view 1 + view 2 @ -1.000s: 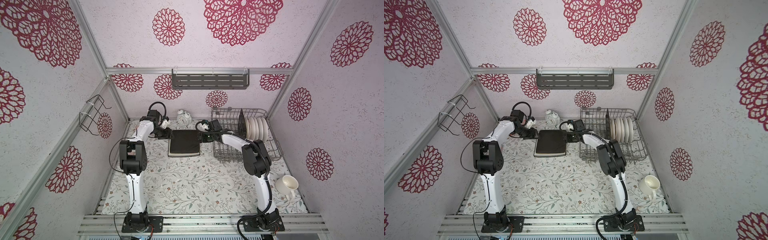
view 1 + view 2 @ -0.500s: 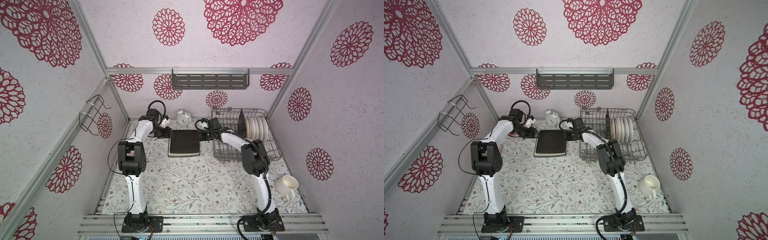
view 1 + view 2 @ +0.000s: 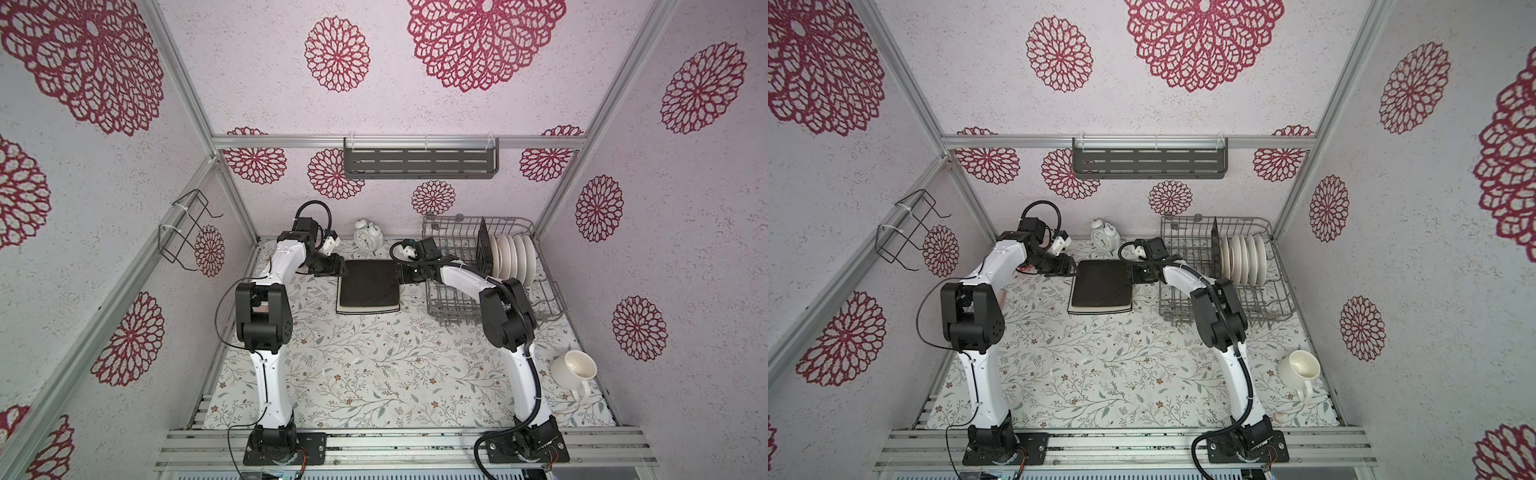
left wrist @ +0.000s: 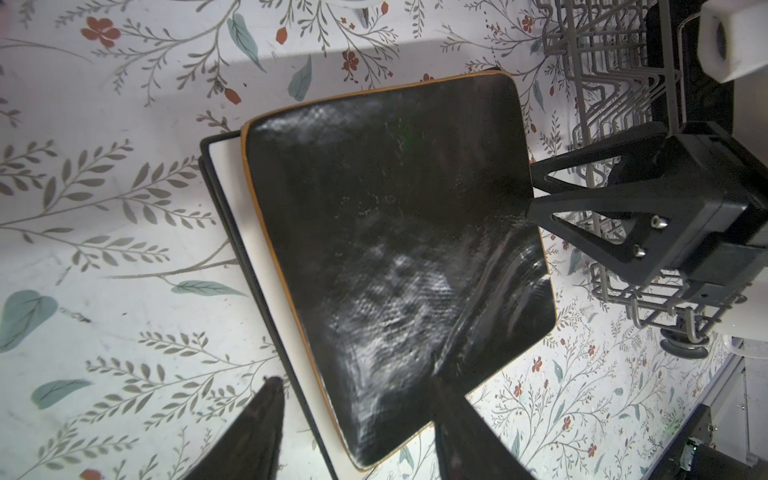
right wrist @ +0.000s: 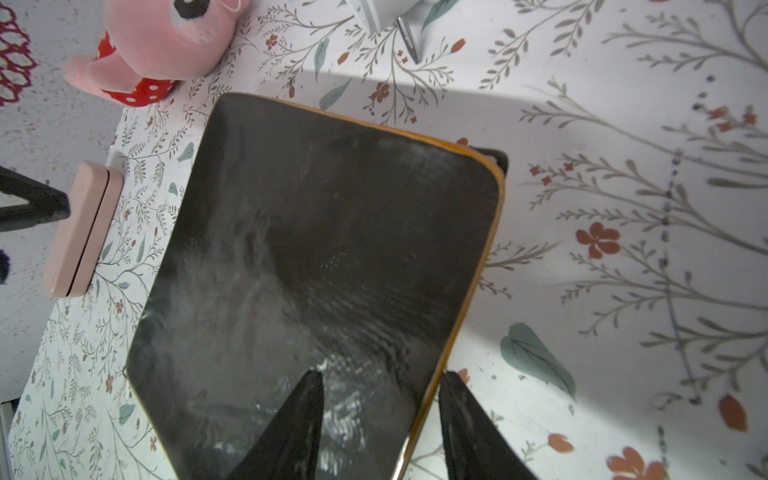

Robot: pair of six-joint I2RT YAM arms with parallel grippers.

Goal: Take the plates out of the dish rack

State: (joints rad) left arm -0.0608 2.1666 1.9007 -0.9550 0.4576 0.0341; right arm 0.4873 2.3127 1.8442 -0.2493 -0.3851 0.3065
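R arm (image 3: 461, 279) barely moved; L gripper (image 3: 341, 270), R gripper (image 3: 401, 276) flank plate (image 3: 370, 284).

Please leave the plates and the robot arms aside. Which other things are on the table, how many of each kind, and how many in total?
dish rack: 1
alarm clock: 1
white mug: 1
pink plush toy: 1
pink case: 1
Total: 5
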